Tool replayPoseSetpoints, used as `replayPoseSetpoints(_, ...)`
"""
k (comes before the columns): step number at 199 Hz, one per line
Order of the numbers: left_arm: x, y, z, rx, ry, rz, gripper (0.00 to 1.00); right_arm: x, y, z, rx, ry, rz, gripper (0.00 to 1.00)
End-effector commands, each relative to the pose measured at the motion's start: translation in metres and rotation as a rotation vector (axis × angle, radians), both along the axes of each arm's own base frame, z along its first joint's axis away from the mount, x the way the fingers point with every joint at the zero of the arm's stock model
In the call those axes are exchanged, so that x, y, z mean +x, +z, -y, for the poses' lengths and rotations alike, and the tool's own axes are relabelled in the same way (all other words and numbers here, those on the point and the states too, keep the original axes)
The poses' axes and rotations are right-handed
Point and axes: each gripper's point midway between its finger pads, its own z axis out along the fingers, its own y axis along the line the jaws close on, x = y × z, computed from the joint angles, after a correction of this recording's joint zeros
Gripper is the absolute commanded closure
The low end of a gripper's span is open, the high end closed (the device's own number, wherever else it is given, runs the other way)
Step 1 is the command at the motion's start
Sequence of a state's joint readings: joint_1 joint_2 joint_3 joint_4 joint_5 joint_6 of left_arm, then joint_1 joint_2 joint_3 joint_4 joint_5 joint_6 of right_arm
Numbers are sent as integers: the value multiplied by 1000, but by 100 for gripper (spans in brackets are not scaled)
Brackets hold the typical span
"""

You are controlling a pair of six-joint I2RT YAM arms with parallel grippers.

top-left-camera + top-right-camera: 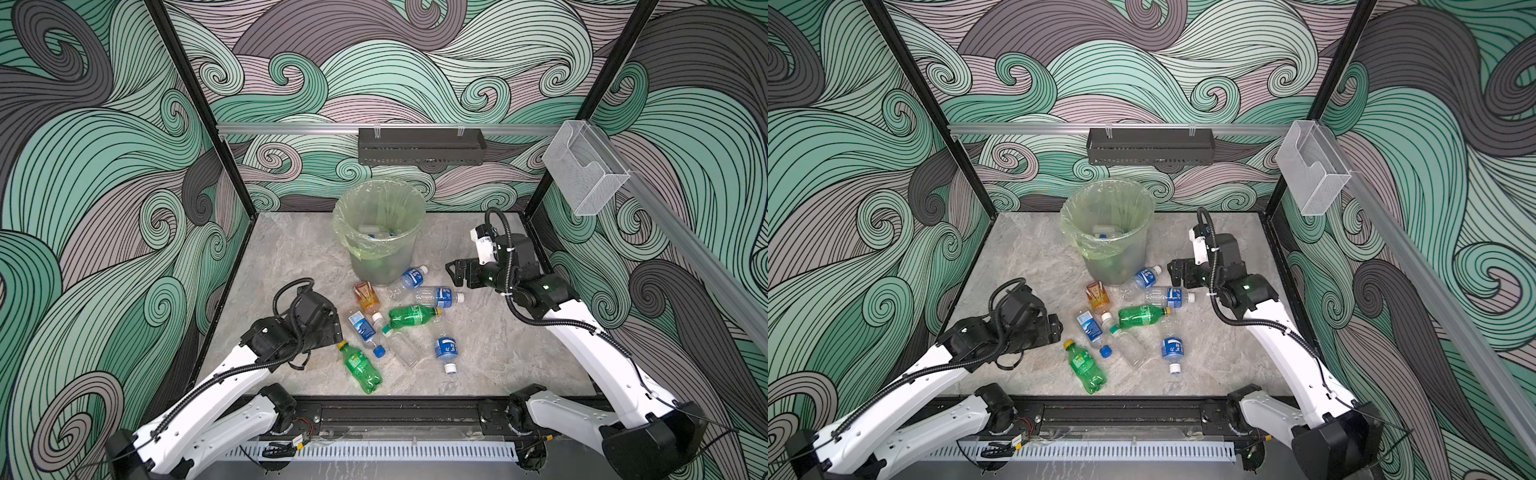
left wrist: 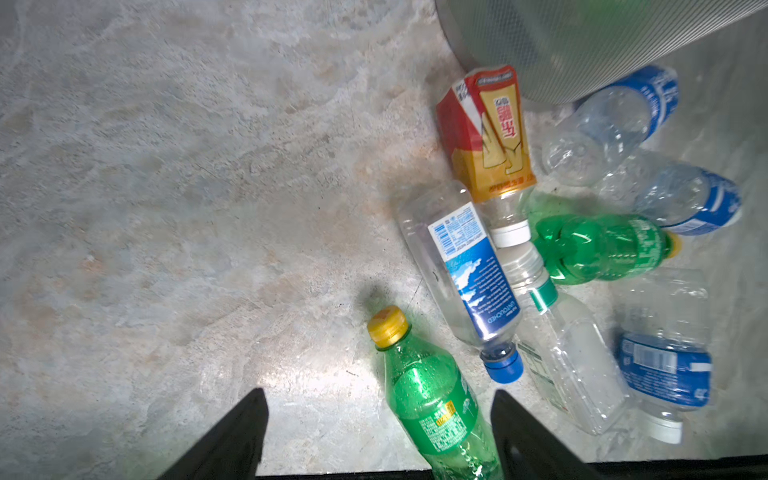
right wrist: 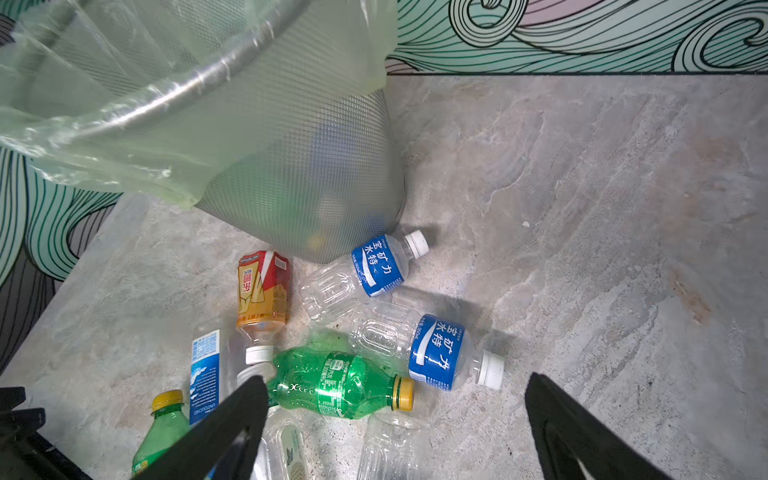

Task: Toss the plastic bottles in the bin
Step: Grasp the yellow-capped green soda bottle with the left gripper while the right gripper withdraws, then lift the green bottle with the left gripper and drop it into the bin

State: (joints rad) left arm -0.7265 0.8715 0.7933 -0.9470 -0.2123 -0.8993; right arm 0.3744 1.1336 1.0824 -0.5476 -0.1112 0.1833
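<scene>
Left gripper (image 2: pixel 378 392), open and empty, hovers above a green yellow-capped plastic bottle (image 2: pixel 432 407); next, likely lower and close. Right gripper (image 3: pixel 397 380) open beside grey bag-lined bin (image 3: pixel 311 166).

The left arm (image 1: pixel 237 422) and right arm (image 1: pixel 602 361) wear white shells dotted with small dark screw holes, joined by black housings. A black ribbed hose (image 1: pixel 536 322) runs along each (white ties on the right one) and loops up behind the gripper. The left gripper (image 2: pixel 380 436) and right gripper (image 3: pixel 395 428) have matte black wedge fingers (image 2: pixel 232 440). A green light (image 1: pixel 1246 286) glows just behind the right gripper.
</scene>
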Motion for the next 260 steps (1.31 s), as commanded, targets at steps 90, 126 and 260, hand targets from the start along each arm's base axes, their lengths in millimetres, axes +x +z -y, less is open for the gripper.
replayPoseSetpoints(90, -16, -55, 66, -41, 170, -80, 8, -2, -26, 10, -61, -18, -33, 3)
replayPoseSetpoints(126, -19, -72, 81, -109, 187, -106, 12, -1, -26, 11, -67, -21, -32, 3)
replayPoseSetpoints(260, -40, -125, 64, -107, 296, -204, 39, -4, -27, 19, -88, -49, -31, 3)
